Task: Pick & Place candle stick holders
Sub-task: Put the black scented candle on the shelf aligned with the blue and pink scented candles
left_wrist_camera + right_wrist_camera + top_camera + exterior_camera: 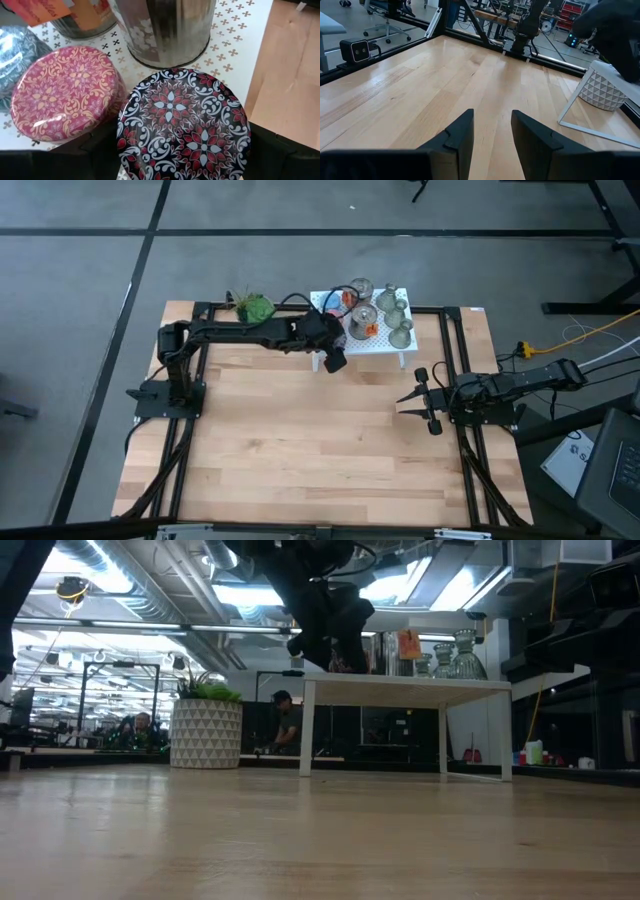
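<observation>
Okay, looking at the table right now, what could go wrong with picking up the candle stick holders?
1. The left gripper hangs open over a dark patterned tin, one of the candle stick holders.
2. The white stand is crowded: a pink tin and a metal can sit close by and could be knocked.
3. The dark tin lies near the stand's edge and might slide off.

The right gripper waits apart.

Showing two dark, near-black jointed arms on flat black base plates; left arm (250, 332) carrying black cabling along its links, right arm (520, 383) trailing yellow and white cables behind. Ending each in two blocky matte-black fingers (457, 135) with angular, stepped inner faces.
</observation>
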